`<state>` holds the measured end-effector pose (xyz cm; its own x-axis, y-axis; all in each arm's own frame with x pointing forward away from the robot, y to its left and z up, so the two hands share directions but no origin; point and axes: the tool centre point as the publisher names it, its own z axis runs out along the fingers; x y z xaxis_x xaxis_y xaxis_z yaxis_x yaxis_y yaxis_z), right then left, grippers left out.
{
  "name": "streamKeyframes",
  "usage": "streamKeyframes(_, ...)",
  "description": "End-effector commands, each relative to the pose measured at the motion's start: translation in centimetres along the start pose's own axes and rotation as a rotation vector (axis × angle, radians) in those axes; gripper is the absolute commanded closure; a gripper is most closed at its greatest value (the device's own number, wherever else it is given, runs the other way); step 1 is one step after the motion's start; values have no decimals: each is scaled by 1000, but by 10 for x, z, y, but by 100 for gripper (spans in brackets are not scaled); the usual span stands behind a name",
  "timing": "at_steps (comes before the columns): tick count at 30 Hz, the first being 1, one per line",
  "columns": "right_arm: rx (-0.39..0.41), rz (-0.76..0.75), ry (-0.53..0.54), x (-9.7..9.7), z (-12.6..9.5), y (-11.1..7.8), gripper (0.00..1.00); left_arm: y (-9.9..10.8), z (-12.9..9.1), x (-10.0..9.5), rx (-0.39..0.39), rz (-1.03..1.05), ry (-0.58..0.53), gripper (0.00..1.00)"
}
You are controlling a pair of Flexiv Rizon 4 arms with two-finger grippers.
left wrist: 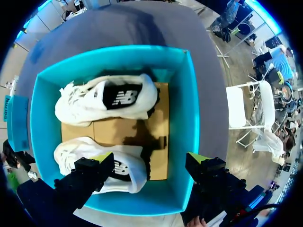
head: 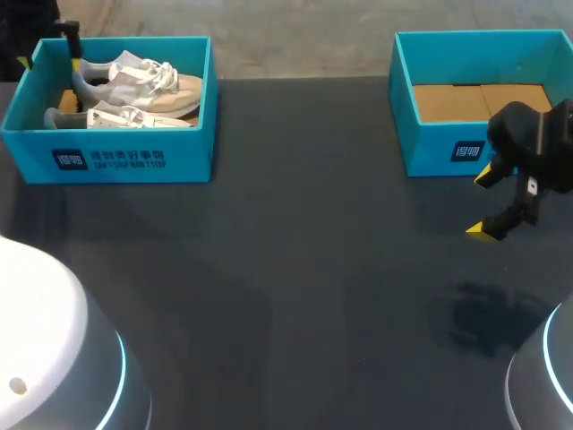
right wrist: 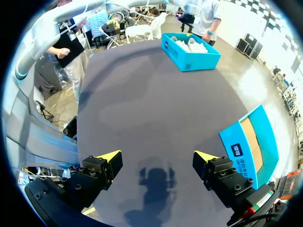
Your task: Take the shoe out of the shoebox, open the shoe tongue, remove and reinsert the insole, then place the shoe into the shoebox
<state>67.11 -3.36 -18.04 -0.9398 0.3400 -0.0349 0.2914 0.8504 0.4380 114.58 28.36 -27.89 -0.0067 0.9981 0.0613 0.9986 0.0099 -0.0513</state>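
Counting the items on one surface (head: pixel 286 269).
Two shoeboxes are standing: the left shoebox (head: pixel 107 161) and the right shoebox (head: pixel 448 152). Two shoes are lying in the former: rear shoe (head: pixel 134 81), front shoe (head: pixel 125 116). Two end effectors are showing: left end effector (left wrist: pixel 150 158), right end effector (head: pixel 483 204).

Black fingers (right wrist: pixel 97 175), yellow tips; white arm housings (head: pixel 45 340), cyan light rings.

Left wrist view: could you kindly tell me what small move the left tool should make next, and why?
Probably lower the left tool onto the shoe under its finger: it hangs open above the shoebox, and that shoe and the other shoe lie inside, untouched.
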Motion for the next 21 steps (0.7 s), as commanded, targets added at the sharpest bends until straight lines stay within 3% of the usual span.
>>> streamKeyframes(1,3,1,2,-1,2,1,0,-31,-3,0,-65,2,1,0)
streamKeyframes(16,3,1,2,-1,2,1,0,-31,-3,0,-65,2,1,0)
streamKeyframes(21,3,1,2,-1,2,1,0,-42,2,0,-54,59,27,0)
